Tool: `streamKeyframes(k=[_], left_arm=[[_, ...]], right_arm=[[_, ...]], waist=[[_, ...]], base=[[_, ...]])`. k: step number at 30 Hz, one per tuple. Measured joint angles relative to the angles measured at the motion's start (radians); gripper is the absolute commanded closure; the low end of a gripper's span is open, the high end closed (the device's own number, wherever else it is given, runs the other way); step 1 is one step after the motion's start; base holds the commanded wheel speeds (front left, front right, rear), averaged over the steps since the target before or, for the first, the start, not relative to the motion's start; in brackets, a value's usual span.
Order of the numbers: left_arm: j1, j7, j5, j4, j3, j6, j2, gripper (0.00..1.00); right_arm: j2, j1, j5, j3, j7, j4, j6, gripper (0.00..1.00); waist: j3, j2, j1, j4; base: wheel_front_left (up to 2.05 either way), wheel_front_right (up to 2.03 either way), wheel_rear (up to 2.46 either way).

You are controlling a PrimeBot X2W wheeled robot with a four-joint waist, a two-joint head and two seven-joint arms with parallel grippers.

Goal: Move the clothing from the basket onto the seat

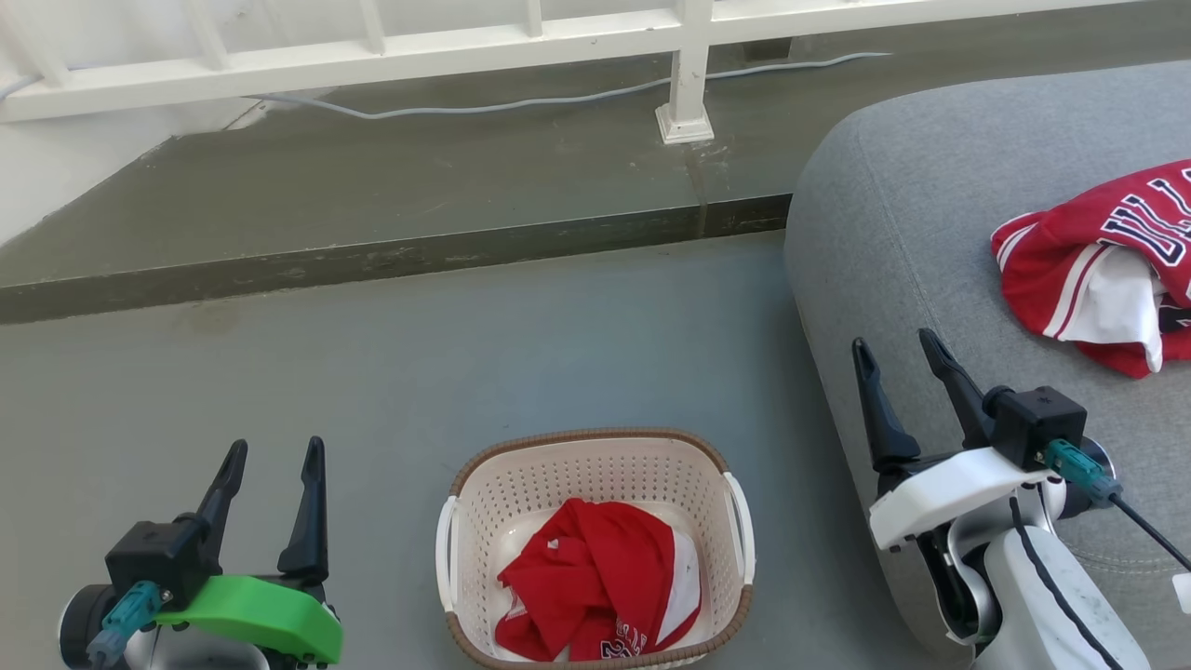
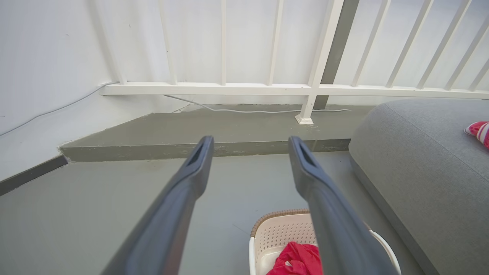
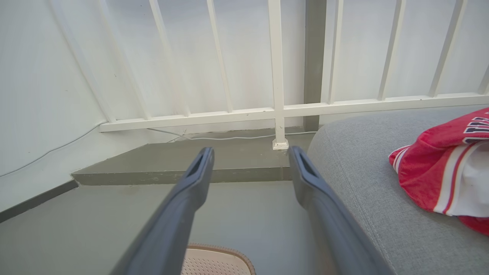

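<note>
Left gripper sits low, left of the basket, fingers spread, nothing in them. The basket is on the floor with one red garment crumpled on its base. Right gripper, jaws parted and empty, hangs over the seat at its left edge. Further in, a second garment lies bunched. White railing runs behind.

Basket: on floor, directly before me. One garment: inside basket. My left gripper: left of basket. Seat: right of basket, my right gripper at its left edge. Second garment: on seat, far right. Raised step, then railing: behind all.
</note>
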Motion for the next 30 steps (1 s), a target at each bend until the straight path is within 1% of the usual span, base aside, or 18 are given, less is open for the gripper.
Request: streamKeyframes(k=[16,23,25,30], left_arm=[[0.004,0.012,0.012,-0.009,0.020,0.000,-0.011,0.00],[0.004,0.017,0.018,-0.029,0.027,0.000,-0.013,0.00],[0.004,0.020,0.023,-0.031,0.026,0.000,-0.014,0.00],[0.004,0.030,0.045,-0.039,0.022,0.000,-0.014,0.00]], right_arm=[[-0.002,0.019,0.000,0.007,0.027,-0.057,-0.001,0.00],[-0.002,0.019,0.000,0.010,0.036,-0.086,-0.002,0.00],[-0.002,0.019,0.000,0.011,0.040,-0.093,-0.010,0.00],[-0.003,0.019,0.000,0.012,0.048,-0.121,-0.010,0.00]], waist=[[0.007,0.0000,0.0000,-0.007],[0.028,0.0000,0.0000,-0.019],[0.035,0.0000,0.0000,-0.024],[0.059,0.0000,0.0000,-0.035]], base=[[0.00,0.00,0.00],[0.00,0.00,0.00],[0.00,0.00,0.00],[0.00,0.00,0.00]])
